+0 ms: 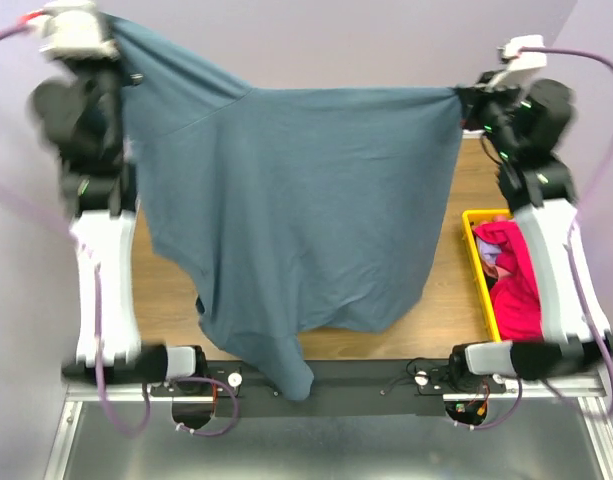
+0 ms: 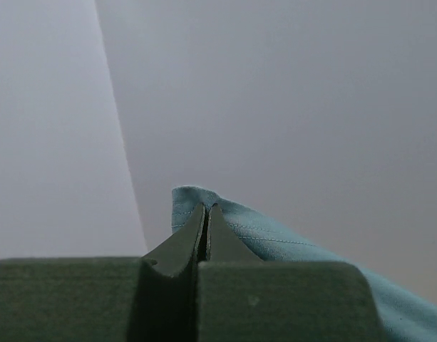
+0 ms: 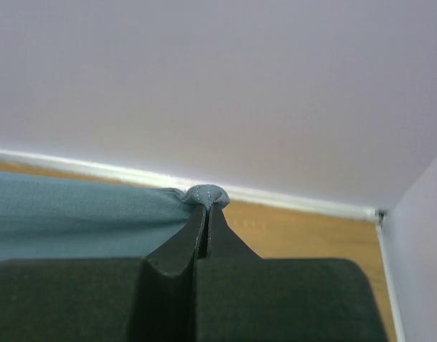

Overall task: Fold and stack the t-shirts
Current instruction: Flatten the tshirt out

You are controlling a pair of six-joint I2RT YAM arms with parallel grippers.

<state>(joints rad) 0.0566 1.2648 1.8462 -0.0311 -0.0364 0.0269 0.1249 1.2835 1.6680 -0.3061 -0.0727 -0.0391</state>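
While the left gripper and right gripper each clamp a corner, the slate-blue t-shirt hangs stretched between them, draping below.

Hanging spread, slate-blue t-shirt spans 10–2 o'clock w/ tail at 6; magenta t-shirt crumpled at 4 o'clock.

Between left gripper and right gripper: t-shirt hangs spread, barring passage.
To the right of right gripper: yellow bin.
Ahead of both: wall.
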